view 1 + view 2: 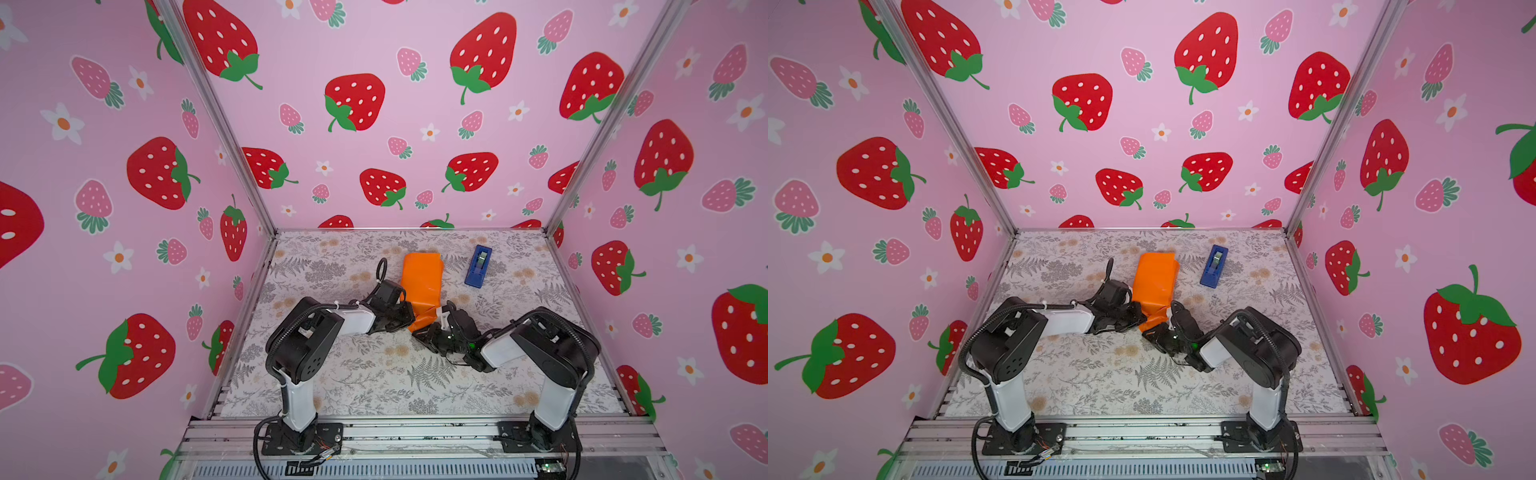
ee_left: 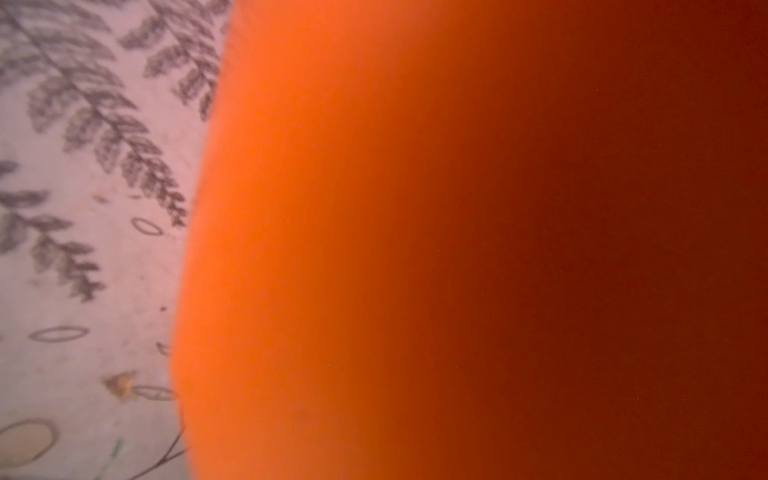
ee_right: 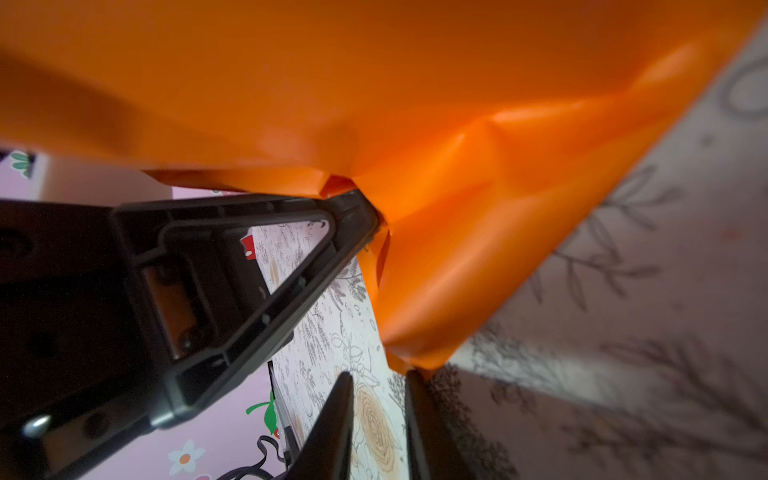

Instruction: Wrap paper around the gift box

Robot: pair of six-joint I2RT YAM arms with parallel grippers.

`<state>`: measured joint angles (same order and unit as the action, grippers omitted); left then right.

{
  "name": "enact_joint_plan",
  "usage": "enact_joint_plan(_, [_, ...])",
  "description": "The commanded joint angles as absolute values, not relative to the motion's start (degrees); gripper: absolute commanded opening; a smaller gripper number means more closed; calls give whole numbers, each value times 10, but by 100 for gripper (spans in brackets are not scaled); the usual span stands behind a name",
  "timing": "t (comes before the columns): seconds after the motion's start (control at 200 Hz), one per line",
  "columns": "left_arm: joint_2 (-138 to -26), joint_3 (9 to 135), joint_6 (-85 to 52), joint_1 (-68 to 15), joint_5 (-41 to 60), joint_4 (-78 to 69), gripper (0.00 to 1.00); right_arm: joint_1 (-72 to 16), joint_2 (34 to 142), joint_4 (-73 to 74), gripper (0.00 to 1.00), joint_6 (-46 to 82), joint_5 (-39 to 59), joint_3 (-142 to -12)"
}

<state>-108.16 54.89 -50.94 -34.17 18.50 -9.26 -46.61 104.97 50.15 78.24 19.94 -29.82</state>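
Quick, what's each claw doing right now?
Left claw: closed, pinching a fold of the paper.
Right claw: open a little, paper corner at its tip, not gripped.

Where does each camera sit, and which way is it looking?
Top views: high above the arm bases, looking down at the table; left arm and right arm show, meeting at the paper.
Left wrist: on the left arm, close against the paper; none of the robot shows.
Right wrist: low, looking along the right jaws, parted, at the paper's edge, where the left jaws pinch it.
Shared: both wrist views show paper and table.
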Motion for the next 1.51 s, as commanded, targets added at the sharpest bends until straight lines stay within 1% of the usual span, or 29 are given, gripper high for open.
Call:
enact_joint_plan(0.0, [-1096,535,-516,-345,191,-53,0,-464,1051,504,25,795,180,-293])
enact_joint_plan(0.115, [-1093,534,-515,-345,189,-52,0,-460,1021,463,27,793,156,-280])
enact_joint_plan(0.19, [-1093,533,-515,-345,189,-51,0,-459,1001,439,33,795,145,-271])
enact_joint_plan(0.305, [-1093,533,-516,-345,189,-53,0,-459,974,397,38,808,124,-267])
enact_joint_plan(0.425, [-1094,533,-517,-345,189,-53,0,-459,982,371,44,823,125,-283])
enact_joint_plan(0.515, [-1096,534,-516,-345,190,-52,0,-460,1003,359,45,838,137,-303])
enact_joint_plan(0.76, [-1096,534,-516,-345,191,-52,0,-461,1043,387,44,876,147,-321])
enact_joint_plan(1.075, [-1099,536,-516,-345,192,-52,0,-462,1045,448,42,894,148,-311])
enact_joint_plan(1.501, [-1097,533,-516,-345,192,-52,0,-395,973,319,43,791,90,-289])
